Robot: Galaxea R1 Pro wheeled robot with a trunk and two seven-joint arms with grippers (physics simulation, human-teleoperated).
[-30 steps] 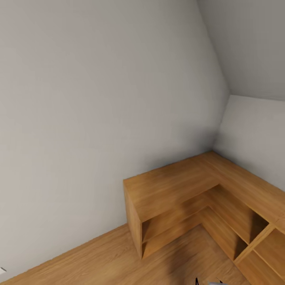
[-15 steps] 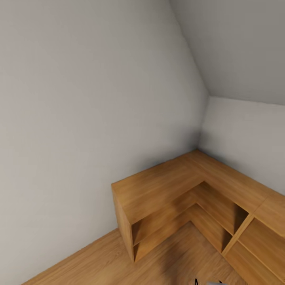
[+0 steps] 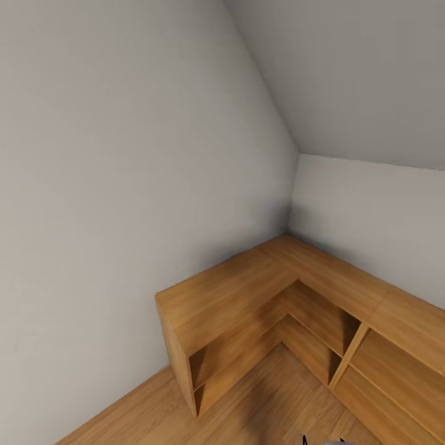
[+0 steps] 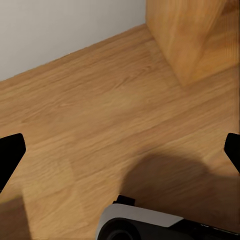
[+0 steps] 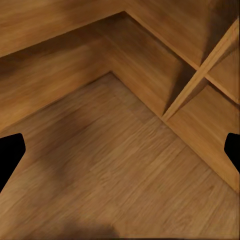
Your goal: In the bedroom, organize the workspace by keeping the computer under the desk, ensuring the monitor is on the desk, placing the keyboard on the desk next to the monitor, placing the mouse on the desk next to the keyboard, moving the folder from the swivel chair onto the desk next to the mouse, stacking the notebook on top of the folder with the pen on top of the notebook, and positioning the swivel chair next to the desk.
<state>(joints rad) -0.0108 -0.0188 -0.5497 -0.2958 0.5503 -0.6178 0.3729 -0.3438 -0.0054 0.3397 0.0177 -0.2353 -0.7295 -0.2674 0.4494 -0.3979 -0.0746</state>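
I face a corner of the bedroom, where white walls (image 3: 123, 185) meet a sloped ceiling (image 3: 358, 74) over a honey-coloured wood floor (image 3: 259, 408). The desk, the swivel chair and the other things of the task are out of view. My left gripper (image 4: 120, 152) hangs open over bare floor, its black fingertips (image 4: 10, 155) spread to the picture's edges. My right gripper (image 5: 120, 150) is open too, with nothing between its fingertips (image 5: 10, 155), above the floor in front of the wooden shelf.
A low L-shaped wooden shelf unit (image 3: 247, 290) with open compartments fills the corner and runs along both walls. Its end panel (image 4: 190, 35) stands close to my left gripper. Its divider (image 5: 200, 80) lies ahead of the right one. Open floor (image 4: 100, 100) lies beside the shelf.
The whole head picture has shifted left, so the camera has turned to the right. More of the shelf's right-hand run now shows. Nothing in the room has moved.
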